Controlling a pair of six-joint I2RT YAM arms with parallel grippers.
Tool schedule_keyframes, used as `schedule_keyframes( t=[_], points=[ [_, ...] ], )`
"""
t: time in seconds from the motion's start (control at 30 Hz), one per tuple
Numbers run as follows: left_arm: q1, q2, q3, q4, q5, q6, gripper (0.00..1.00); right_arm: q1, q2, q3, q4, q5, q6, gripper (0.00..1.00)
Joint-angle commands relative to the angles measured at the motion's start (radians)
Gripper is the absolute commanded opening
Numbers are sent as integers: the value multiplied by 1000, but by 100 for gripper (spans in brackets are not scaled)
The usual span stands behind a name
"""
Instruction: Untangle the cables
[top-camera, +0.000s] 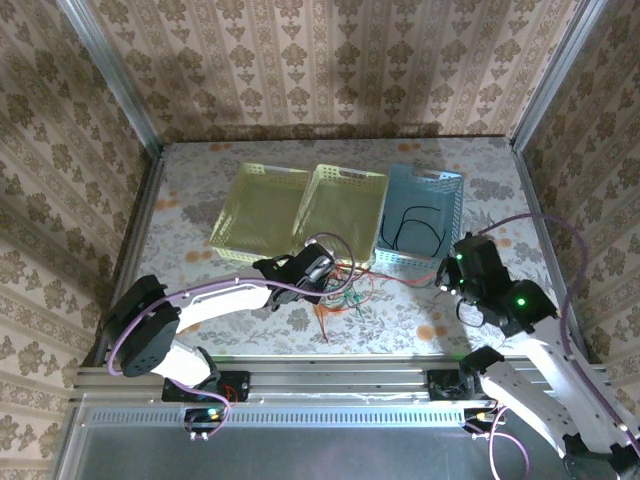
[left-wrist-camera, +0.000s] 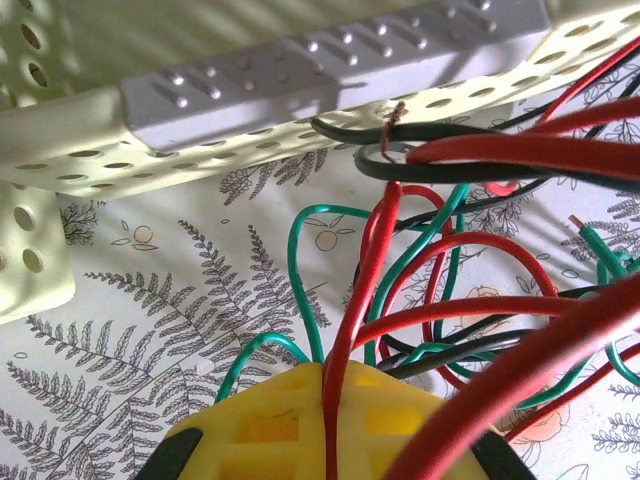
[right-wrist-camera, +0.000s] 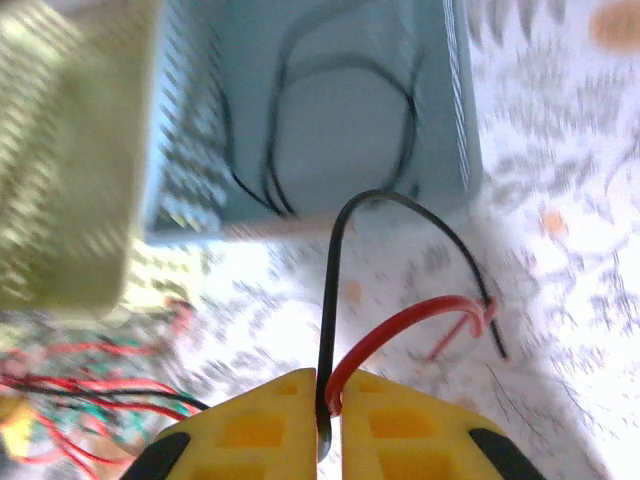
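Cables (top-camera: 340, 290) bunch before the left hand (left-wrist-camera: 335, 385), clamped on one red; right hand (right-wrist-camera: 328, 395) narrowly pinches black and red.

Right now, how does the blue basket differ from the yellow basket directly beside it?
The blue basket is pale blue; the yellow basket is pale yellow-green. The blue basket holds a looped black cable; the yellow basket shows no cable inside. The blue basket ends the row on the right; the yellow basket stands mid-row, with the tangle at its near edge. Both are rectangular, perforated and upright, side by side.
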Motion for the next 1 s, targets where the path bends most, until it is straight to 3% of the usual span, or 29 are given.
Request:
schedule_keyframes(
  t=[0.0, 0.07, 0.13, 0.3, 0.37, 0.57, 0.97],
  points=[
    [-15, 3, 31, -18, -11, 45, 0, 9, 27, -61, -70, -80, 60, 35],
    [-22, 4, 38, -16, 1, 54, 0, 12, 14, -46, -10, -95, 2, 50],
    [-30, 5, 45, -14, 8, 67, 0, 14, 9, -28, 45, -129, -49, 53],
    [-37, 6, 53, -4, 32, 87, 0, 57, 55, -36, 190, -280, -180, 50],
    [-37, 4, 55, -5, 39, 91, 0, 96, 115, -42, 251, -388, -226, 48],
    [-37, -2, 52, 5, 55, 95, 0, 208, 305, -16, 388, -550, -322, 44],
    [-37, 1, 58, 6, 60, 99, 0, 188, 522, 27, 422, -397, -427, 45]
  ],
)
